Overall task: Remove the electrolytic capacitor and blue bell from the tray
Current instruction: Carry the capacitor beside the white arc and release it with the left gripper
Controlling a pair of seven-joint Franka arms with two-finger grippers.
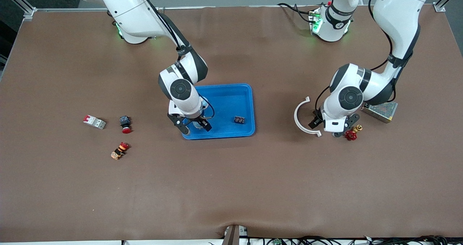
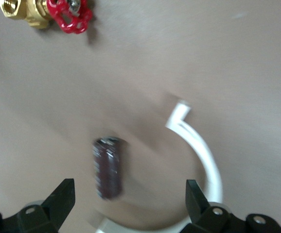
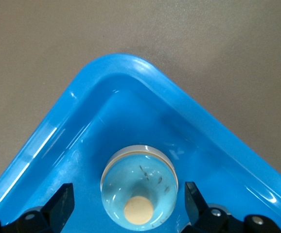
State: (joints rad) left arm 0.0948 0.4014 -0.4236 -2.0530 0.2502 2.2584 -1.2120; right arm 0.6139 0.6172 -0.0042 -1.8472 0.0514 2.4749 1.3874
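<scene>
The capacitor (image 2: 108,167), a dark maroon cylinder, lies on the brown table inside the arc of a white curved ring (image 2: 206,155). My left gripper (image 2: 129,199) hangs open just above it, one finger on each side, touching nothing. In the front view this gripper (image 1: 325,128) is over the ring (image 1: 300,116) and hides the capacitor. The bell (image 3: 138,182), a shiny dome with a cream button, sits in a corner of the blue tray (image 3: 121,68). My right gripper (image 3: 128,196) stands open around it without gripping. From the front, that gripper (image 1: 195,127) covers the tray's (image 1: 249,107) corner.
A brass valve with a red handwheel (image 1: 351,133) lies right beside the left gripper, with a metal mesh box (image 1: 380,110) next to it. A small black terminal block (image 1: 239,120) rests in the tray. A breaker (image 1: 94,121) and two red push buttons (image 1: 125,124) (image 1: 119,150) lie toward the right arm's end.
</scene>
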